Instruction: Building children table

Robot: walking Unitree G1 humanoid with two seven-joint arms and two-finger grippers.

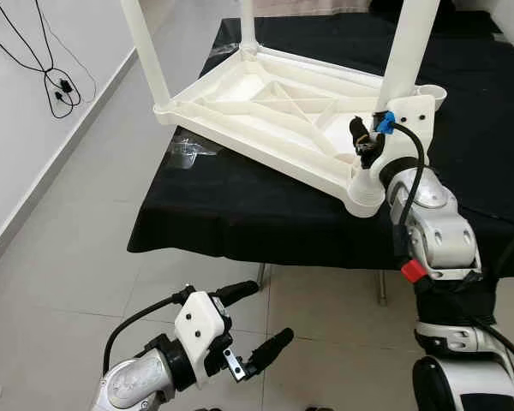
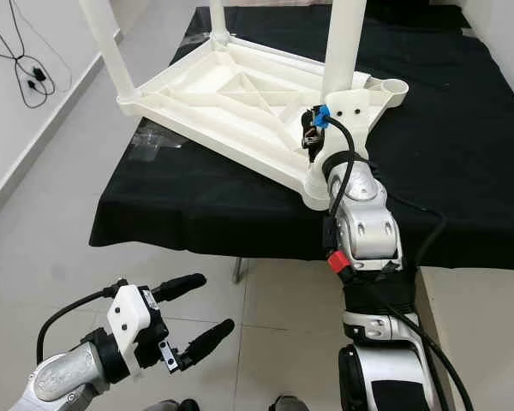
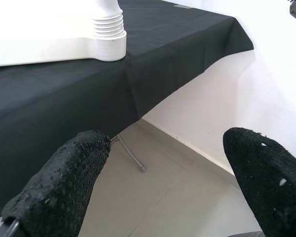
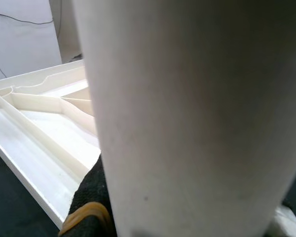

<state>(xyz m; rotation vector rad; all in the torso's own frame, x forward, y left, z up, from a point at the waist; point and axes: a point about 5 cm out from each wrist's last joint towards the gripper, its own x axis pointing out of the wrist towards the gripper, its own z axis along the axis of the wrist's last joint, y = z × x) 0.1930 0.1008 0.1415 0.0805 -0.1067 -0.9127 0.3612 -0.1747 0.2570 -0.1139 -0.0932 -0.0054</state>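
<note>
1. The white plastic children's table (image 1: 274, 107) is lying upside down on a black-covered table (image 1: 240, 214), its ribbed underside facing up and round white legs standing up from its corners.
2. One table leg (image 1: 409, 51) is rising at the near right corner, and the right gripper (image 1: 370, 141) is pressing in at its base. The right wrist view is showing that leg (image 4: 197, 113) very close, with a black finger (image 4: 91, 197) touching its side, so the gripper appears to be clamping the leg, though the second finger is hidden.
3. The left gripper (image 1: 253, 321) is held at about table-top height in front of the black-covered table, its two black fingers spread wide and holding nothing.
4. The upturned table's near corner (image 1: 364, 201) is sitting close to the front edge of the black cloth, while dark cloth is lying bare to the right and behind.
5. A crumpled clear plastic wrapper (image 1: 188, 150) is lying on the cloth just beside the upturned table's left corner.
6. Black cables (image 1: 56, 81) are dangling against the white wall at the left, well apart from the work.
7. The metal table leg (image 1: 382, 287) is showing below the cloth's front edge.
</note>
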